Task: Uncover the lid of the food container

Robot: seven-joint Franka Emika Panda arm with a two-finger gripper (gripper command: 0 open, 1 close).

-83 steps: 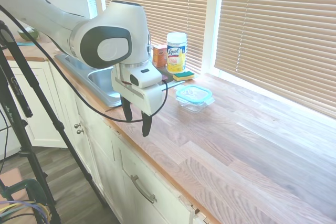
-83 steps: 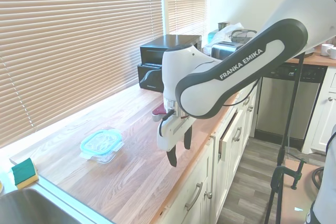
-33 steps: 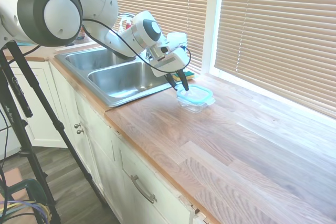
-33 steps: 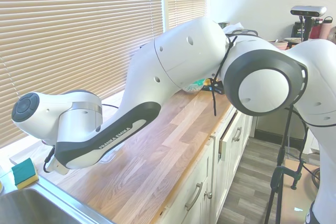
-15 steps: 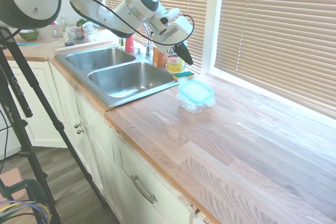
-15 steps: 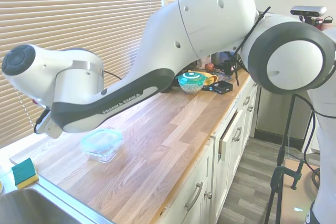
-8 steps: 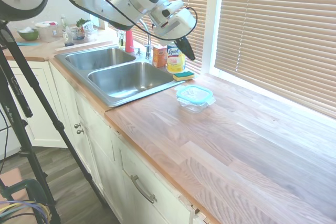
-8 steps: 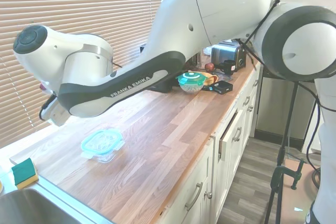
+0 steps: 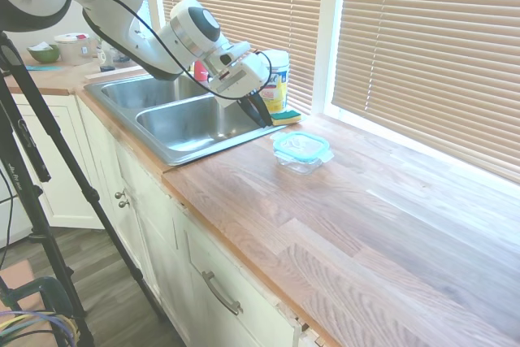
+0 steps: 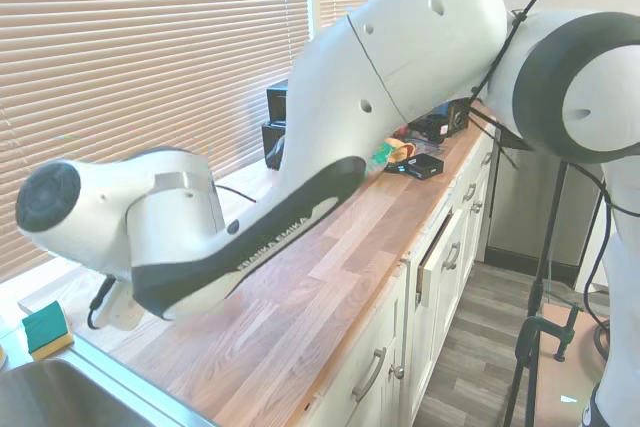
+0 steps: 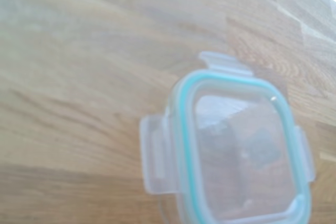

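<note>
The food container (image 9: pixel 302 158) is a small clear dish on the wooden counter, just right of the sink. The lid (image 9: pixel 301 145), with a clear centre and a teal rim, lies flat on top of it. My gripper (image 9: pixel 262 111) hangs a little above the sink's right edge. It sits left of the container, does not touch it, and points down toward it. The wrist view shows the lid (image 11: pixel 236 150) close up, with its side tabs showing, over the wood. In the second exterior view the arm hides the container.
A steel double sink (image 9: pixel 175 132) lies left of the container. A yellow-labelled wipes canister (image 9: pixel 276 79) and a yellow-green sponge (image 9: pixel 284 117) stand behind it by the window. The sponge (image 10: pixel 45 329) shows again near the sink corner. Black appliances (image 10: pixel 295 127) sit further along the counter.
The gripper, which was raised near the blinds above the canister, has dropped down and left to the sink's right edge. The lid has stayed on the container.
</note>
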